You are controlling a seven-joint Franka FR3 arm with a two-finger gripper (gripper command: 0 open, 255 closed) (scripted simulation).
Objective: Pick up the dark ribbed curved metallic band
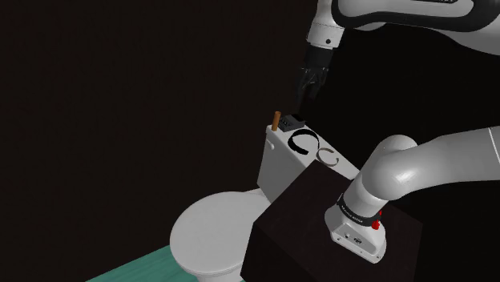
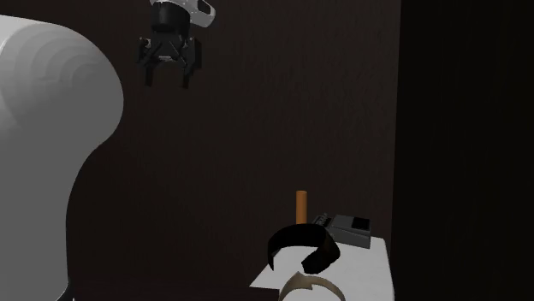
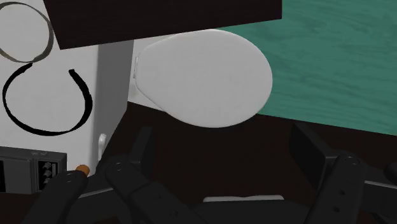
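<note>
My fingers (image 2: pixel 192 72) are spread wide with nothing between them, hanging way up above the white toilet tank lid (image 2: pixel 364 267), where the dark curved band (image 2: pixel 327 253) sits between a thin pale ring (image 2: pixel 299 279) and a black box (image 2: pixel 349 229), with an orange peg (image 2: pixel 301 205) just beside the box.

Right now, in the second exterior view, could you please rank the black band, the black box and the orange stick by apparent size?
1. black band, though it seems nearest the camera
2. black box
3. orange stick, clearly smallest
</note>
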